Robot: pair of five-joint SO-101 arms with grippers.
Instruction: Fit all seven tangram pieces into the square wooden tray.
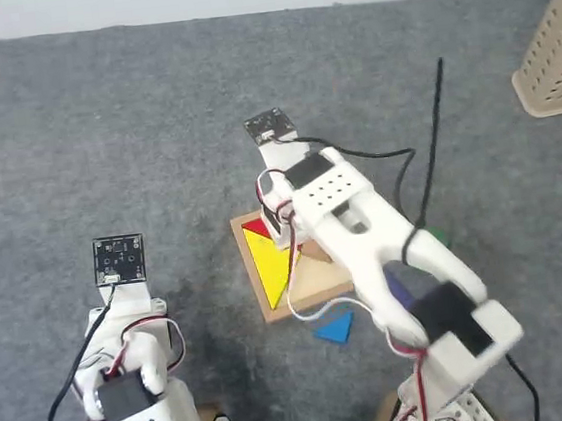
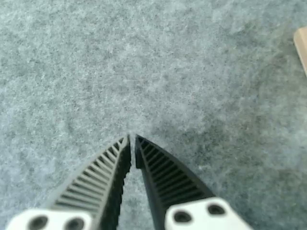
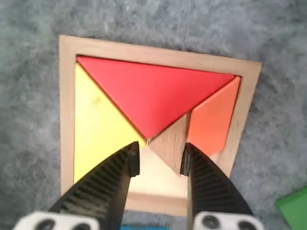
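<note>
The square wooden tray holds a large red triangle, a large yellow triangle and an orange piece. A wood-coloured triangle lies in the tray against the red and orange pieces. My right gripper stands open over it, one finger on each side. In the high view the right arm covers part of the tray. A blue triangle, a purple piece and a green piece lie on the carpet outside it. My left gripper is shut and empty above bare carpet.
A beige perforated container stands at the far right. A black cable runs across the carpet beside the right arm. The left arm rests at the near left, well apart from the tray, whose corner shows at its view's edge.
</note>
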